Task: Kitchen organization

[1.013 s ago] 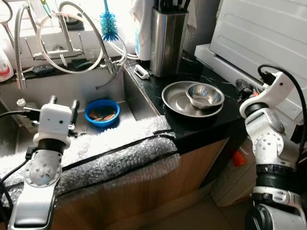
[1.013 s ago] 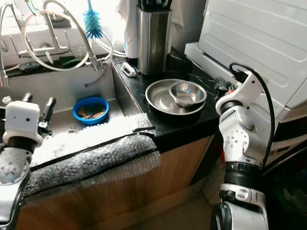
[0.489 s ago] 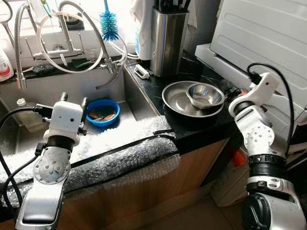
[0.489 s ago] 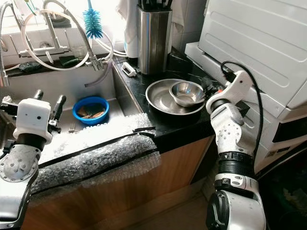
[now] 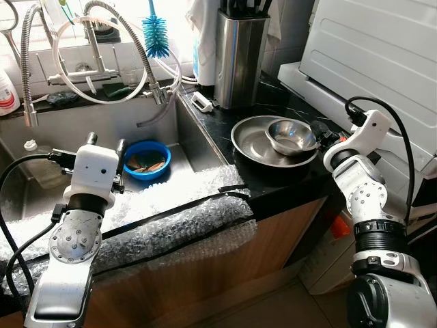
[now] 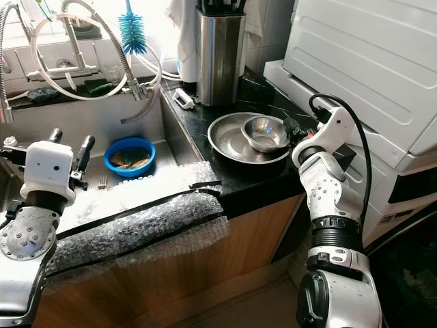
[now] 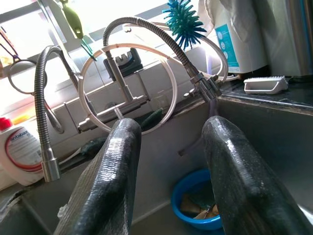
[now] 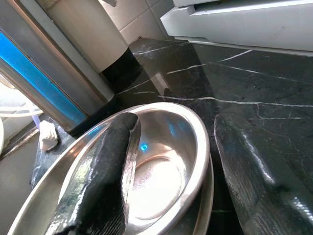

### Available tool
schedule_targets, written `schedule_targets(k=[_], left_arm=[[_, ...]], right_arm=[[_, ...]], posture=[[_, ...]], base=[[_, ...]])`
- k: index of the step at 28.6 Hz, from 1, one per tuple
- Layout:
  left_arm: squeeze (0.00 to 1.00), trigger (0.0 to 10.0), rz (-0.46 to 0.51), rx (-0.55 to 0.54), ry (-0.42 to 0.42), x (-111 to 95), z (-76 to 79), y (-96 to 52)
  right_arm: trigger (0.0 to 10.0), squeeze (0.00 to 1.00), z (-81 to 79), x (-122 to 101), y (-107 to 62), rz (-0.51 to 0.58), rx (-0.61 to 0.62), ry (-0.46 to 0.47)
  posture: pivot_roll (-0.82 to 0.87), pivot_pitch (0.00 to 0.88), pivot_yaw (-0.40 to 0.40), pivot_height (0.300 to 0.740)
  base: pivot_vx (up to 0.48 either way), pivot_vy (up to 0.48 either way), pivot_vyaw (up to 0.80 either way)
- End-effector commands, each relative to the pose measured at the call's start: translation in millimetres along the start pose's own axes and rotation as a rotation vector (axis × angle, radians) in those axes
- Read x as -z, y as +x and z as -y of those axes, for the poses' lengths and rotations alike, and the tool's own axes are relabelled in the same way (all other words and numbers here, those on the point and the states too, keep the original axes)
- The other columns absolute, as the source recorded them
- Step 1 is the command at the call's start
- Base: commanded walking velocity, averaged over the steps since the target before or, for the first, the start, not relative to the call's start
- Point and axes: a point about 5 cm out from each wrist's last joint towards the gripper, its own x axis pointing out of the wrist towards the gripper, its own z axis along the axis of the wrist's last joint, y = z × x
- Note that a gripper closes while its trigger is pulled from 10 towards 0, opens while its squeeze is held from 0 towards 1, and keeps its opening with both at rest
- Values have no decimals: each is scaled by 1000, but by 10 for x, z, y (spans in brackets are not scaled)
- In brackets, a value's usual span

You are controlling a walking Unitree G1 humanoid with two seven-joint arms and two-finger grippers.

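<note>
Step in hand: the robot seems to be starting to take the small steel bowl out of the large steel basin on the black counter; this is a judgement from how the right gripper is placed.

Right gripper: its fingers are apart and just outside the right rim of the small bowl. Neither finger is inside the bowl yet. It is not yet clamped on anything.

Task's thing: the small bowl sits upright inside the large basin, toward 2 o'clock of the basin's middle. The basin is on the counter at 5 o'clock from the steel knife holder.

Next move: the fingers probably need to close on the rim and then lift straight up. The steel is smooth and thin, so the bowl could slip or drag the basin.

Left gripper: it hovers over the sink with fingers apart and nothing between them. The blue bowl with scraps lies ahead of it on the sink floor, and the faucet hoses are behind.

Other: bubble wrap covers the front edge of the sink.
</note>
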Motion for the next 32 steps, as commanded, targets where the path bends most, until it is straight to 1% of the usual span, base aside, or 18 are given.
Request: schedule_targets(k=[1, 7, 14, 20, 32], left_arm=[[0, 10000, 10, 3, 25, -18, -15, -12], [0, 10000, 13, 13, 45, -16, -7, -11], [0, 10000, 13, 13, 38, -23, 0, -18], [0, 10000, 9, 14, 40, -15, 13, -23], [0, 10000, 18, 21, 54, -33, 19, -14]], right_arm=[[10000, 0, -37, -68, 24, 19, 1, -5], [10000, 0, 11, -41, 39, 9, 39, 19], [10000, 0, -15, -13, 47, -12, 18, 25], [10000, 0, -90, 40, 49, -36, -26, 15], [10000, 0, -97, 81, 58, -54, -22, 25]], posture=[[-16, 0, -50, 740], [-10, 0, -49, 740], [-9, 0, -50, 740], [-10, 0, -50, 740], [-6, 0, -53, 740]], base=[[0, 0, 0], [0, 0, 0], [0, 0, 0], [0, 0, 0], [0, 0, 0]])
